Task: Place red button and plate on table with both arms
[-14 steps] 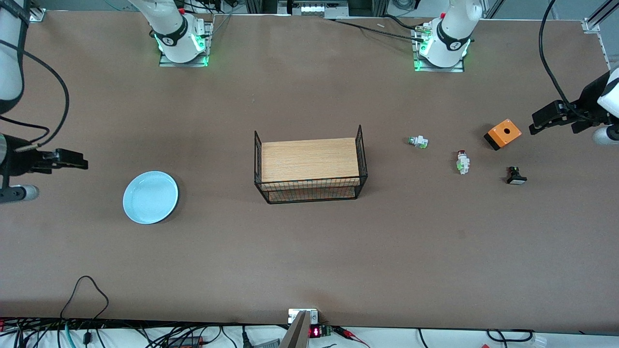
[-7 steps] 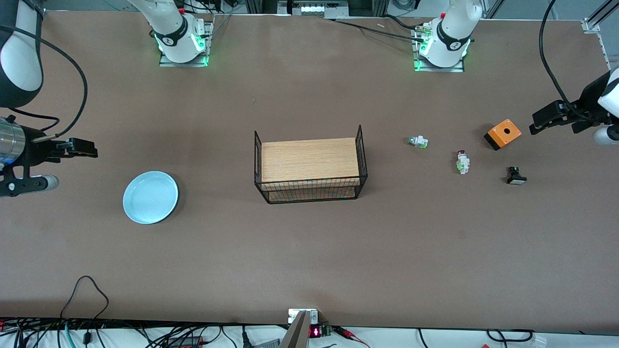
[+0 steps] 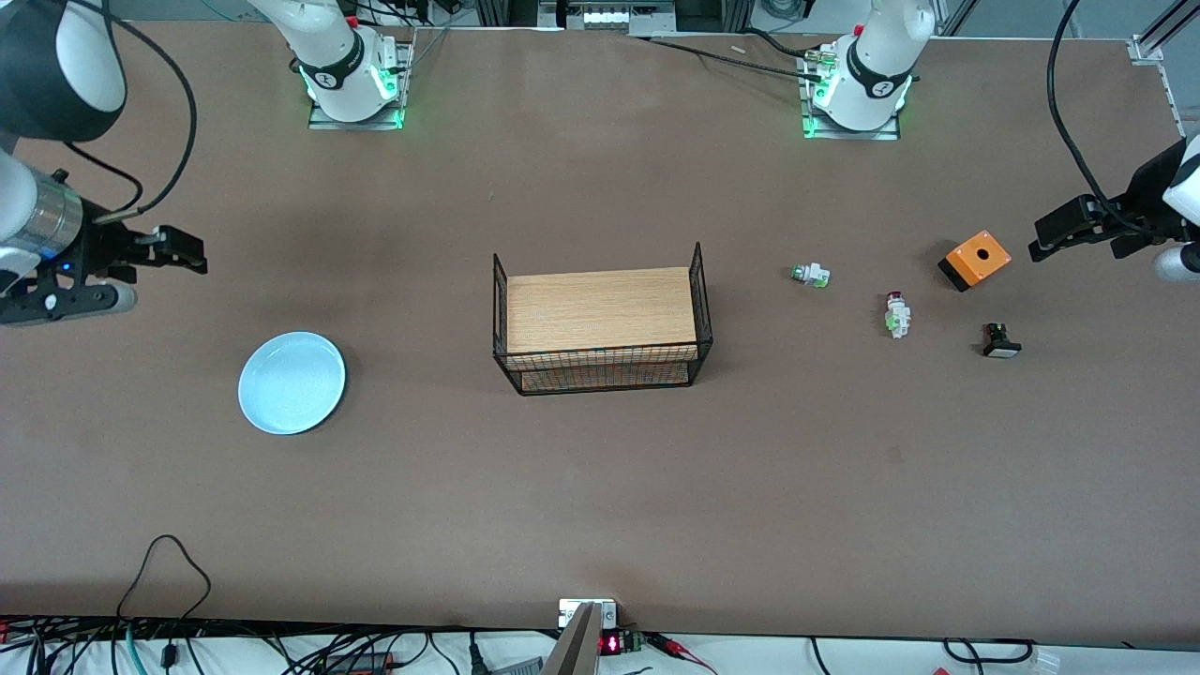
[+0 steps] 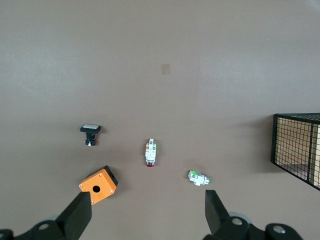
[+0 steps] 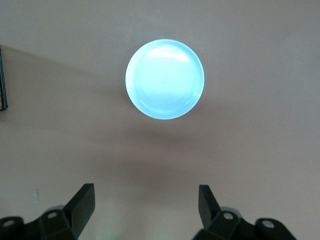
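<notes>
Red button (image 3: 897, 312) lies on the brown desk (image 3: 600, 487) toward the left arm's end, between a green-capped button (image 3: 810, 275) and a black button (image 3: 1000, 341), with an orange box (image 3: 974, 260) beside them. Plate (image 3: 292, 382) sits flat on the desk toward the right arm's end, well apart from the wire basket (image 3: 600, 323) in the middle. Left pincer (image 3: 1057, 232) hangs over the desk near the orange box, jaws wide and empty. Right pincer (image 3: 173, 251) hangs over the desk near the plate, jaws wide, gripping nothing.
</notes>
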Robot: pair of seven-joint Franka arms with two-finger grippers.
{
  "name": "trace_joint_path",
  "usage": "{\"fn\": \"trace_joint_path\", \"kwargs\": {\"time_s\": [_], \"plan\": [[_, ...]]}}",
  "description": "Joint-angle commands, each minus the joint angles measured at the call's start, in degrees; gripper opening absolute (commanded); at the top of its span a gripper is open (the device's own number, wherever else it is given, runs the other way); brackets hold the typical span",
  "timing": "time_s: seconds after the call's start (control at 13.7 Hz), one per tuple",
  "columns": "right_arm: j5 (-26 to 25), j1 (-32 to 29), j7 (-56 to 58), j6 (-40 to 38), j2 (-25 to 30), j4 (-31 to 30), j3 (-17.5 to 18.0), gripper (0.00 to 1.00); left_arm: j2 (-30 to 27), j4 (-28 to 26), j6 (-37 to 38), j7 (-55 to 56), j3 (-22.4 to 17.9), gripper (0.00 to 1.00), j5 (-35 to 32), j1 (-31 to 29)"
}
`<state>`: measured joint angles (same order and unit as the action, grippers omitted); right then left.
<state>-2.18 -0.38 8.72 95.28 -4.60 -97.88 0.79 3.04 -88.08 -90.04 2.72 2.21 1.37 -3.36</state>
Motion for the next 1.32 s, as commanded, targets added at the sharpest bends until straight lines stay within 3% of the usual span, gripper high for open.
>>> {"fn": "trace_joint_path", "kwargs": {"time_s": [0.0,0.15,0.51,0.66,1.24], "plan": [[-0.6,-0.3,-0.8,5.3,7.3,-10.2,0.3,0.92,0.2,1.2,0.7,-1.5,0.0,1.0,0.7,-0.3],[-0.6,-0.2,-0.8,5.6,7.7,-10.6,0.3,0.93,0.1,1.2,0.7,-1.6,0.1,1.0,0.4,-0.3],[-0.9,-0.2,-0.5,-3.4,-4.6,9.3,0.3,0.94,-0.2,1.3,0.9,-1.6,0.6,1.0,0.7,-0.3],[-0.8,-0.5,-0.6,-3.4,-5.1,9.8,0.3,0.99,-0.2,1.3,0.9,-1.5,0.3,1.0,0.6,-0.3],[-0.7,-2.7,0.4,-3.4,-5.2,9.6,-0.6,1.0,-0.3,1.3,1.1,-1.4,-0.1,1.0,0.7,-0.4]]}}
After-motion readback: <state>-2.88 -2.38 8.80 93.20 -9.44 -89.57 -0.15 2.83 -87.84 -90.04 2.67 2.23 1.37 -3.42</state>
